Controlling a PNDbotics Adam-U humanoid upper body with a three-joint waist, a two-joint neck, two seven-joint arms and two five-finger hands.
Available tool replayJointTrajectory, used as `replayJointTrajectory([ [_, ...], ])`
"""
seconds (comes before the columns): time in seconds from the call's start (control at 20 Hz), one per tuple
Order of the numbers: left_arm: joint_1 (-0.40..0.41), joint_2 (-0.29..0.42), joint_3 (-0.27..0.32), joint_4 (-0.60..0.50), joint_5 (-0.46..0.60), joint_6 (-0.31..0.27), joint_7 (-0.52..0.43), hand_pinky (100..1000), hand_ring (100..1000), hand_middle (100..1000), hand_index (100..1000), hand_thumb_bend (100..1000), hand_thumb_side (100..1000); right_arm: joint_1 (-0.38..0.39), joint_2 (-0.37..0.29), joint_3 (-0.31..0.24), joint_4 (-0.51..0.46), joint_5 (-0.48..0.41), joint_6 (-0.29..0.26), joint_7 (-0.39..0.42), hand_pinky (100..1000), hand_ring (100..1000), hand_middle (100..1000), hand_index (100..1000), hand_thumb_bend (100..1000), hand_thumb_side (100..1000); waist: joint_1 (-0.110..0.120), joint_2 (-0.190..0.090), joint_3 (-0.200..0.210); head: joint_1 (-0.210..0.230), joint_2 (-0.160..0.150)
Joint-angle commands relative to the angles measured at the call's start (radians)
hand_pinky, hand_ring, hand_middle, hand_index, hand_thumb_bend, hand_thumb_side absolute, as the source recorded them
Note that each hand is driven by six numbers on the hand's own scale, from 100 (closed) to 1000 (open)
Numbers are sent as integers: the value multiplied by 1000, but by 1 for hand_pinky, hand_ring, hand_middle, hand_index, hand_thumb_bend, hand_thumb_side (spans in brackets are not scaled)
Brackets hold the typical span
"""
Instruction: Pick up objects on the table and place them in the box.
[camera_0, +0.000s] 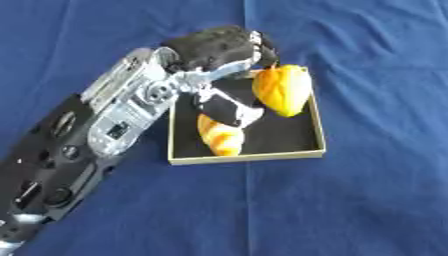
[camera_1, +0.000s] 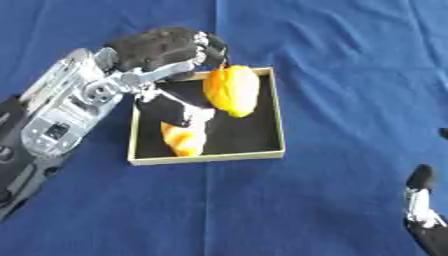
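The left arm is seen coming in from the lower left, w/ the left hand (camera_0: 219, 47) reaching over the far-left corner of the box (camera_0: 319, 135). Its fingers are curled down round the top of a yellow-orange fruit (camera_0: 282, 90), which is pinched at its upper end and appears to be held above the right half of the box, near the right wall; whether the fruit's lower tip is touching the black floor can't be told. A dark part of the hand, w/ a white patch on it, is seen lower down, reaching into the middle of the box. Just beside that, toward the front-left of the box, a bread roll (camera_0: 219, 137) is lying on the floor, so at least one thing is judged as already placed. Outside the box, only blue cloth (camera_0: 367, 200) is seen, w/ no other loose objects in view on the left, front or right. Going by that, the task is judged to be nearly done: the fruit is over the box and only its release is left, then withdrawal of the arm. If more objects lie beyond the picture edges, that can't be known from here. At the lower right corner of the right eye view, the right hand (camera_1: 422, 200) is seen idle w/ a finger pointing up, well apart from the box and nothing held, though only part of it is in view.
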Motion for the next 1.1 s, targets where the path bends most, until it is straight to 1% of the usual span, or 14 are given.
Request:
replayJointTrajectory([
  [0.05, -2, -8, 7, 37, -42, -7, 29, 854, 805, 615, 681, 100, 259, 0, -1, -2, -16, -1, 5, 1, 798, 975, 733, 872, 100, 687, -6, -16, -1, 3, 0],
  [0.1, 2, -12, 9, 46, -50, -8, 37, 853, 806, 615, 680, 100, 220, 0, 2, -1, -16, -1, 6, 3, 798, 977, 732, 872, 100, 697, -6, -15, -1, 4, -1],
  [0.15, 6, -15, 9, 54, -58, -9, 44, 853, 806, 615, 681, 100, 263, 0, 5, 0, -16, 0, 8, 4, 798, 977, 732, 872, 100, 698, -7, -14, -2, 4, -2],
  [0.4, 20, -27, 3, 83, -86, -15, 58, 854, 813, 623, 693, 100, 263, 0, 17, 5, -16, 4, 14, 10, 798, 980, 732, 873, 100, 717, -9, -8, -3, 6, -5],
  [0.45, 23, -28, 0, 88, -88, -21, 54, 857, 825, 638, 713, 100, 272, 0, 18, 7, -16, 5, 15, 12, 798, 980, 732, 873, 100, 718, -10, -7, -4, 6, -5],
  [0.5, 25, -29, -3, 91, -86, -29, 46, 875, 872, 692, 794, 100, 297, 0, 20, 7, -16, 6, 16, 12, 798, 980, 732, 873, 100, 719, -10, -7, -5, 6, -5],
  [0.55, 26, -28, -6, 91, -84, -42, 35, 895, 915, 743, 869, 100, 351, 1, 21, 8, -16, 6, 16, 13, 798, 980, 731, 873, 100, 720, -10, -7, -5, 6, -5],
  [0.6, 26, -27, -7, 89, -84, -55, 24, 939, 986, 812, 930, 100, 435, 2, 22, 8, -16, 7, 17, 13, 798, 980, 731, 873, 100, 721, -10, -7, -5, 5, -5],
  [0.65, 26, -26, -7, 85, -88, -68, 14, 968, 1000, 848, 961, 100, 523, 3, 23, 9, -16, 7, 18, 13, 798, 980, 731, 873, 100, 722, -10, -7, -5, 5, -5],
  [0.7, 25, -24, -5, 80, -96, -77, 7, 997, 1000, 870, 980, 100, 592, 4, 24, 10, -16, 8, 18, 14, 799, 981, 730, 873, 100, 725, -10, -7, -4, 5, -6],
  [0.85, 22, -19, 2, 63, -158, -80, 10, 1000, 1000, 913, 1000, 100, 767, 6, 26, 12, -16, 7, 21, 18, 799, 982, 730, 873, 100, 728, -10, -9, -2, 5, -6],
  [0.9, 22, -19, 3, 59, -179, -76, 13, 1000, 1000, 923, 1000, 158, 818, 7, 26, 12, -16, 7, 22, 19, 799, 982, 730, 873, 100, 729, -10, -10, -2, 5, -6],
  [1.05, 21, -18, 8, 51, -225, -56, 25, 1000, 1000, 931, 1000, 208, 855, 9, 26, 14, -16, 7, 22, 23, 799, 982, 729, 873, 100, 731, -10, -13, -2, 4, -8],
  [1.1, 21, -18, 10, 49, -232, -47, 30, 1000, 1000, 927, 1000, 206, 837, 10, 26, 15, -16, 7, 23, 24, 799, 982, 729, 872, 100, 731, -10, -14, -2, 4, -8],
])
